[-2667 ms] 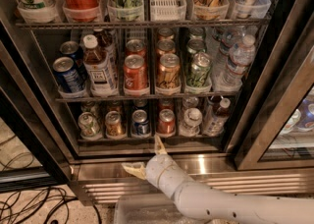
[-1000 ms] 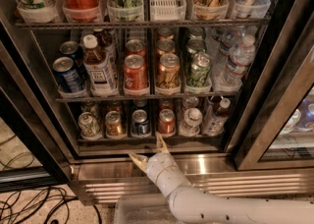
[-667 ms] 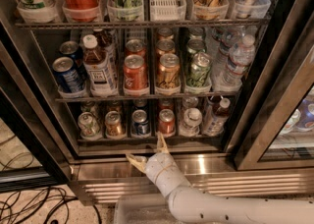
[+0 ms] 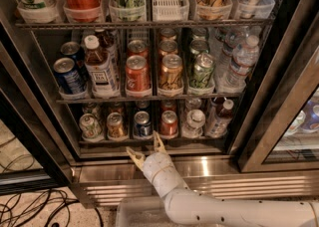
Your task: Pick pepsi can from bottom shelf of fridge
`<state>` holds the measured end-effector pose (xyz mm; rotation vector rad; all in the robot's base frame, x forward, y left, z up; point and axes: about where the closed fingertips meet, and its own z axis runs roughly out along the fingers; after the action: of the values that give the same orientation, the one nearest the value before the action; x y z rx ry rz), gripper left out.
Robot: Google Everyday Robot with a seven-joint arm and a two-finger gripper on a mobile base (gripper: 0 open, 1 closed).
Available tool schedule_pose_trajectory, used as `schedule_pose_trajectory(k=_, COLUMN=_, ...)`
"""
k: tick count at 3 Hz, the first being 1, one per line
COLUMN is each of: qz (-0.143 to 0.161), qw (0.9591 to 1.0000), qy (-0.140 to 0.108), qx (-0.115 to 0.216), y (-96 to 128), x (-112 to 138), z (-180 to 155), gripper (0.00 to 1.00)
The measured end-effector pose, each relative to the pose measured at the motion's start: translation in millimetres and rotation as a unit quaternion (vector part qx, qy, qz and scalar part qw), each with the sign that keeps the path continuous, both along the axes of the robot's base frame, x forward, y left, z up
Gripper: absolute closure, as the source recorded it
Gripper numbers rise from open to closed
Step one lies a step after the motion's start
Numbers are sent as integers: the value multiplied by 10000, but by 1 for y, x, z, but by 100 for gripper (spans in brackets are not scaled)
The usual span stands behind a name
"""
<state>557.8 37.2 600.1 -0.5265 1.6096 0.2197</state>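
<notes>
While its fingers stand wide apart, the gripper (image 4: 144, 144) hovers at the front lip of the bottom shelf (image 4: 102, 143), just below the pepsi can (image 4: 142, 124). Gold can (image 4: 115, 125) and red can (image 4: 169, 123) flank it closely.

Prob. terrazzo floor (image 4: 75, 219) btm left, black cables (image 4: 35, 206) on it, warm light.

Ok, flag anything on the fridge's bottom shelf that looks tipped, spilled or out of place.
Nothing stands out. On the bottom shelf the pepsi can and the cans beside it stand upright in their lanes, with no spill visible. The gripper hovers open just in front of the shelf, below the pepsi can.
</notes>
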Motion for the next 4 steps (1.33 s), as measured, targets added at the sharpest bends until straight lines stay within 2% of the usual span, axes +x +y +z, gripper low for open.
schedule_pose_trajectory(k=1, qz=-80, qw=9998, qy=-140, qx=84, y=5, x=4, z=2, gripper=32)
schedule_pose_trajectory(k=4, qz=-523, qw=9973, qy=-511, qx=48, y=10, x=23, z=-2, gripper=36)
